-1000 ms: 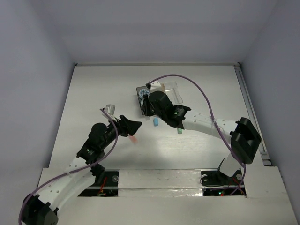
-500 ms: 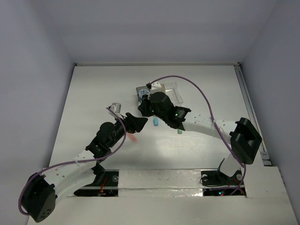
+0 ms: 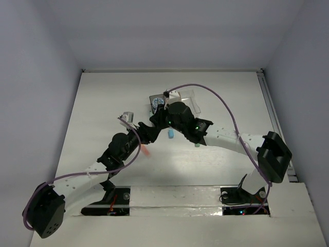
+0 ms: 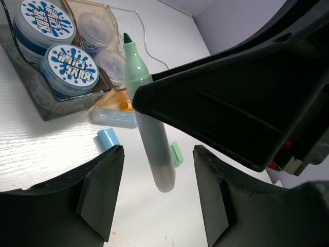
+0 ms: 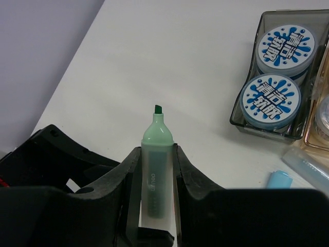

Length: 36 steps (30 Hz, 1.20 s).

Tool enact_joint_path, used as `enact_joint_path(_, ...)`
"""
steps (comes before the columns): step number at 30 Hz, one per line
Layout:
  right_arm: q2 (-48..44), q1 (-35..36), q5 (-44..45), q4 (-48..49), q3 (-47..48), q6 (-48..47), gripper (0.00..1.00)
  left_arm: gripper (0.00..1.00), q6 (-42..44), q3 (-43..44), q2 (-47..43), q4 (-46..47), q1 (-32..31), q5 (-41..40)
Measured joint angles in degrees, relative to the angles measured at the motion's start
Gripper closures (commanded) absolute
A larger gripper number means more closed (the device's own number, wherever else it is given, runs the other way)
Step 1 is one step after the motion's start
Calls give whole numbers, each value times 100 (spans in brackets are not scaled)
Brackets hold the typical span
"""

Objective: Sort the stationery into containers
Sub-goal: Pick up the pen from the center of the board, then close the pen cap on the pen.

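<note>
Gripping a green highlighter (image 4: 153, 136), the right gripper (image 5: 157, 154) has both fingers pressed flat against the sides of the barrel. The bare, uncapped tip sticks out past the fingertips. The other end of the highlighter sits between the fingers (image 4: 100, 190) of the left gripper (image 3: 149, 133). Those fingers stand apart, with a gap showing on each side of the barrel, so they do not touch it. The two grippers meet nose to nose over the middle of the white table (image 3: 103, 103), just in front of the boxes.

Behind them the three boxes stand joined in a row. The dark grey box (image 5: 261, 129) holds two round tubs (image 5: 271, 100) with blue and white patterned lids. The orange box (image 4: 103, 96) next to it holds small clear-lidded tubs (image 4: 92, 24), and the clear box (image 3: 191, 98) is at the far end.

A pale blue stick (image 4: 113, 118) lies on the table against the front of the boxes, with a light blue cap (image 4: 108, 139) just beside it. A pale green cap (image 4: 176, 153) lies a little further off, and an orange piece (image 3: 146, 151) rests near the left arm
</note>
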Motion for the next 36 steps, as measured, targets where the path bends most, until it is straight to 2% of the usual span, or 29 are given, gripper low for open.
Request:
enact_joint_path(3, -26, 0, -61, 11, -33, 35, 87, 55, 15, 0, 79, 42, -9, -28)
enact_joint_path(5, -26, 0, -101, 11, -33, 46, 87, 66, 24, 0, 94, 68, -9, -55)
enact_joint_path(6, -26, 0, -125, 11, -37, 59, 87, 72, 31, 0, 94, 87, -9, -74)
enact_joint_path(7, -28, 0, -144, 17, -48, 70, 87, 89, 39, 2, 94, 116, -9, -92)
enact_joint_path(8, -31, 0, -153, 50, -76, 94, 87, 98, 39, 2, 96, 153, -9, -114)
enact_joint_path(11, -52, -4, -197, 138, -129, 181, 84, 100, 24, -31, 144, 175, 2, -214)
enact_joint_path(12, -52, -4, -214, 142, -138, 192, 80, 100, 20, -35, 146, 179, 0, -205)
enact_joint_path(13, -52, -4, -216, 151, -142, 205, 61, 100, 17, -37, 149, 179, 2, -208)
enact_joint_path(15, -70, -4, -212, 151, -166, 236, 38, 100, 37, -50, 131, 179, -2, -192)
enact_joint_path(16, -98, -4, -203, 122, -181, 240, 23, 100, 57, -74, 96, 181, -9, -188)
enact_joint_path(18, -201, 0, -168, 63, -251, 199, 16, 100, 116, -146, -59, 162, -9, -190)
enact_joint_path(21, -597, -24, -87, -87, -496, 151, 16, 100, 212, -289, -426, 70, -9, -184)
enact_joint_path(23, -1051, -81, -9, -216, -772, 125, 23, 100, 258, -369, -645, -9, -9, -166)
enact_joint_path(24, -1316, -125, 50, -282, -925, 107, 31, 100, 278, -409, -734, -57, -9, -162)
enact_joint_path(25, -1582, -173, 111, -361, -1062, 92, 51, 100, 299, -461, -831, -94, -9, -149)
enact_joint_path(28, -2243, -332, 363, -748, -1394, 92, 93, 100, 369, -568, -1040, -321, -9, -111)
enact_joint_path(30, -2437, -492, 485, -1086, -1552, 173, 95, 100, 422, -568, -1123, -459, -9, -68)
enact_joint_path(33, -2387, -787, 507, -1633, -1888, 284, 83, 100, 520, -568, -1274, -579, -9, -13)
enact_joint_path(34, -2319, -890, 457, -1867, -2055, 339, 65, 100, 549, -568, -1316, -597, -9, 4)
enact_joint_path(36, -2046, -1172, 426, -2164, -2264, 409, 43, 100, 614, -568, -1368, -610, -9, 15)
